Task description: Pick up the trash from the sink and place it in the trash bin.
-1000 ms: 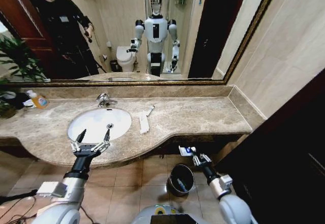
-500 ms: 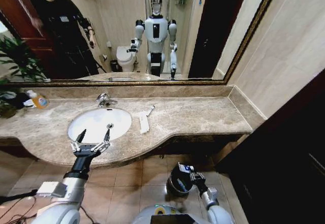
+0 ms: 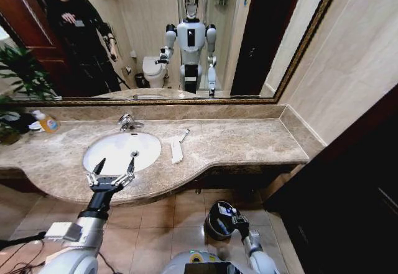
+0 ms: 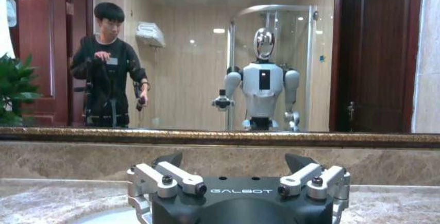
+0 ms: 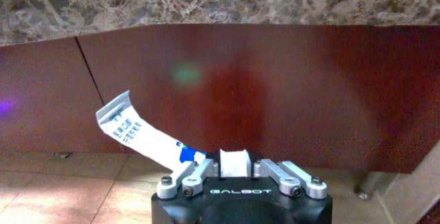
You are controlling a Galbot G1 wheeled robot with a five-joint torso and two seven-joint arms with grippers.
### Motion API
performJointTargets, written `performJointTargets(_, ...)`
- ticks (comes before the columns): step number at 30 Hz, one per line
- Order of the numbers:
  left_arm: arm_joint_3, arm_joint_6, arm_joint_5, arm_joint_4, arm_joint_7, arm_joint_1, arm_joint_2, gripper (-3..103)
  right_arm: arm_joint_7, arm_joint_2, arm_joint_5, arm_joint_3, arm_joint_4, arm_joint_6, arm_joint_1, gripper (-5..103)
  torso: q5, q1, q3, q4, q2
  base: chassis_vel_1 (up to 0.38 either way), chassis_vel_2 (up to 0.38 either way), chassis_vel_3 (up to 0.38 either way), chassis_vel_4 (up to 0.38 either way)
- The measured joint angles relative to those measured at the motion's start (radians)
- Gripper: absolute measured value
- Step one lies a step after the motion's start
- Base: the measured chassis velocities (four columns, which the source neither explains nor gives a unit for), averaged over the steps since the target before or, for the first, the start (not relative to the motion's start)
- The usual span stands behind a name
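Bathroom vanity, beige marble table [image 3: 249,140]. Right gripper [image 3: 233,216] is low over the black trash bin [image 3: 217,221], fingers clamped on a white blue-printed sachet [image 5: 137,131]. I'd centre it above the silvery rim before letting go. Left gripper [image 3: 111,176] idles spread wide at the sink [image 3: 118,150] edge; long white packet [image 3: 176,151] waits beside the basin.

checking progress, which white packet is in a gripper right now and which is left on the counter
The white sachet with blue print is pinched in the right gripper over the trash bin. The long white packet lies loose on the marble beside the sink.
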Motion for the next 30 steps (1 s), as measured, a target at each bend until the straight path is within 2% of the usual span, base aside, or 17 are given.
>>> performJointTargets(11, 0.000, 0.000, 0.000, 0.000, 0.000, 0.000, 0.000, 100, -0.037, 0.017, -0.025, -0.002, -0.114, 0.052, 0.046, 21, 0.0001, 0.000, 0.000, 0.0000, 0.000, 0.000, 0.000, 0.000, 0.000)
performJointTargets(18, 0.000, 0.000, 0.000, 0.000, 0.000, 0.000, 0.000, 100, -0.053, 0.025, -0.020, -0.001, -0.118, 0.035, 0.049, 19, 0.0000, 0.000, 0.000, 0.0000, 0.000, 0.000, 0.000, 0.000, 0.000)
performJointTargets(19, 0.000, 0.000, 0.000, 0.000, 0.000, 0.000, 0.000, 100, -0.054, 0.024, -0.020, -0.001, -0.125, 0.036, 0.053, 28, 0.0000, 0.000, 0.000, 0.0000, 0.000, 0.000, 0.000, 0.000, 0.000)
performJointTargets(22, 0.000, 0.000, 0.000, 0.000, 0.000, 0.000, 0.000, 100, -0.054, 0.021, -0.020, 0.000, -0.135, 0.041, 0.057, 34, -0.0001, 0.000, 0.000, 0.0000, 0.000, 0.000, 0.000, 0.000, 0.000)
performJointTargets(25, 0.000, 0.000, 0.000, 0.000, 0.000, 0.000, 0.000, 100, -0.040, 0.022, -0.021, 0.000, -0.148, 0.054, 0.066, 50, 0.0000, 0.000, 0.000, 0.0000, 0.000, 0.000, 0.000, 0.000, 0.000)
performJointTargets(26, 0.000, 0.000, 0.000, 0.000, 0.000, 0.000, 0.000, 100, -0.040, 0.022, -0.021, 0.000, -0.148, 0.054, 0.066, 50, 0.0000, 0.000, 0.000, 0.0000, 0.000, 0.000, 0.000, 0.000, 0.000)
performJointTargets(28, 0.000, 0.000, 0.000, 0.000, 0.000, 0.000, 0.000, 100, -0.031, 0.025, -0.020, 0.001, -0.149, 0.056, 0.068, 61, 0.0000, 0.000, 0.000, 0.0000, 0.000, 0.000, 0.000, 0.000, 0.000)
performJointTargets(30, 0.000, 0.000, 0.000, 0.000, 0.000, 0.000, 0.000, 100, -0.030, 0.025, -0.020, 0.001, -0.149, 0.056, 0.068, 61, 0.0000, 0.000, 0.000, 0.0000, 0.000, 0.000, 0.000, 0.000, 0.000)
